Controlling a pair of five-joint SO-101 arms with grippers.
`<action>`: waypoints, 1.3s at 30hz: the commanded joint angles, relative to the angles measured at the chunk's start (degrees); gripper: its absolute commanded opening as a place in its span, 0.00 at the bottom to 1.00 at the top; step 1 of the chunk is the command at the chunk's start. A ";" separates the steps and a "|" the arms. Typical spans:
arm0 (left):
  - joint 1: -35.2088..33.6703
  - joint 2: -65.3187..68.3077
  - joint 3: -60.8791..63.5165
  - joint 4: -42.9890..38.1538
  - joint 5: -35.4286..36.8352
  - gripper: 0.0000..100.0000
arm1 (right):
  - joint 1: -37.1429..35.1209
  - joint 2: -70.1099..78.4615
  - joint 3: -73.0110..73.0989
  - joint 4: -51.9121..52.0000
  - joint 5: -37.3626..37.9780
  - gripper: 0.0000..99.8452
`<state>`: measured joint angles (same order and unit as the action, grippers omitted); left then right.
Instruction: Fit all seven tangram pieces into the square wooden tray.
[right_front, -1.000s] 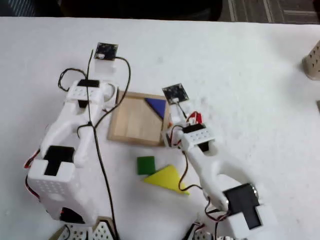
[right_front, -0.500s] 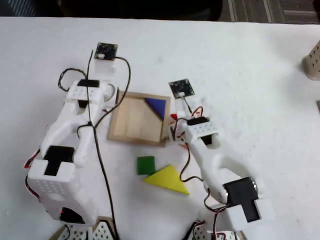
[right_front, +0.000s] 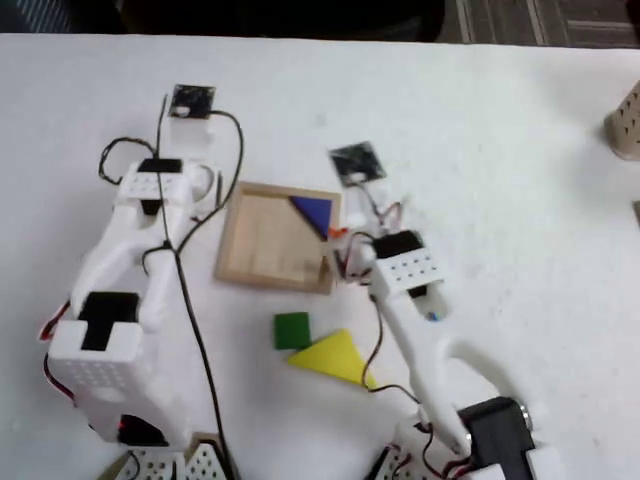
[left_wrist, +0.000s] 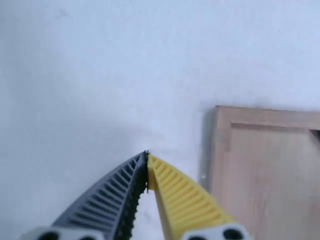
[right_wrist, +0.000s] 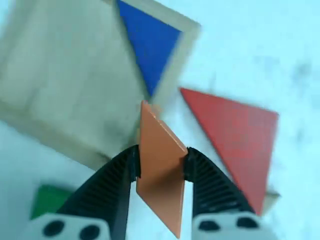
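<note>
**Tray.** The tray (right_front: 265, 245) is square, of pale wood with visible grain and a low raised rim. It lies flat on the white table (right_front: 500, 150), between the two arms.

**Pieces.**
- A blue triangle (right_front: 313, 212), flat and matte, sits inside the tray in the far corner on the right arm's side.
- A red triangle (right_wrist: 232, 132) lies on the table just outside that side of the tray. One of its corners is hidden behind a gripper finger.
- A green square (right_front: 292, 330) lies on the table near the tray's front rim, apart from it.
- A larger yellow triangle (right_front: 335, 357) lies just beside the square. One tip is covered by the right arm.

**Right gripper.** The right gripper (right_wrist: 161, 157) has black ribbed fingers clamped on a thin orange parallelogram (right_wrist: 159, 192), gripped by its long edges. The piece is above the tray's rim, beside the blue triangle. Whether it touches the rim cannot be judged. Its lower tip is in view.

**Left gripper.** The left gripper (left_wrist: 146, 157) has one grey and one yellow finger, both ribbed, pressed together at the tips with nothing between them. It is above bare table just outside the tray's rim.
</note>
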<state>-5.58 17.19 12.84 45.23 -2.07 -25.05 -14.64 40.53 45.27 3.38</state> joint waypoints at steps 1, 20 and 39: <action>-1.80 -3.65 -0.44 -2.90 -0.09 0.02 | -5.93 2.15 -7.56 0.22 -0.70 0.02; -1.45 -3.65 -0.62 -3.08 -0.09 0.02 | -9.54 40.04 -50.11 17.71 7.38 0.24; 7.43 -9.63 6.42 1.67 -8.26 0.02 | 6.02 10.33 -21.45 16.22 7.38 0.02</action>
<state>-1.27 13.41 16.88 47.08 -4.53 -21.19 3.12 12.84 67.34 10.15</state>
